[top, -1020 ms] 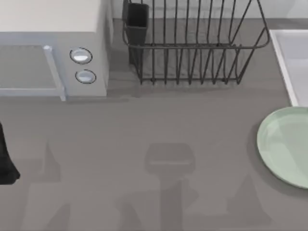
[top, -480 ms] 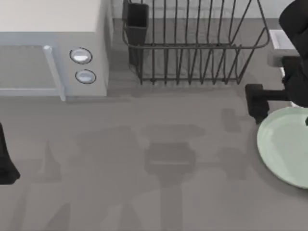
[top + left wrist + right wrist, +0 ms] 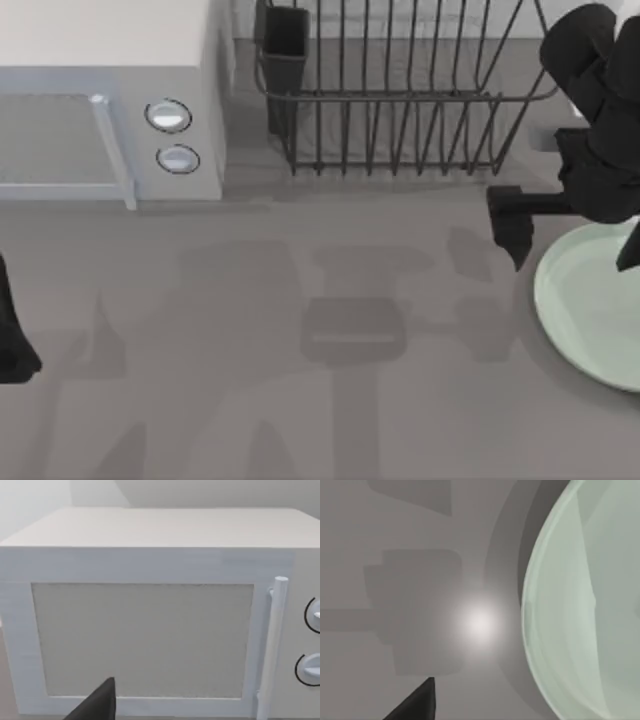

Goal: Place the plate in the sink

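One end effector point(image 3: 575, 235) — right — above plate's point(image 3: 590, 310) left rim.

Both AgileX arms are mostly matte black, with no visible markings, cables or screws. The right arm point(image 3: 600, 110) shows rounded, bulbous housings stacked on blockier segments, ending in a slim bar with a squared, downturned black tip. The left arm point(image 3: 12, 335) appears as a dark, angular wedge. A tapered black finger point(image 3: 97, 706) edges each wrist view.
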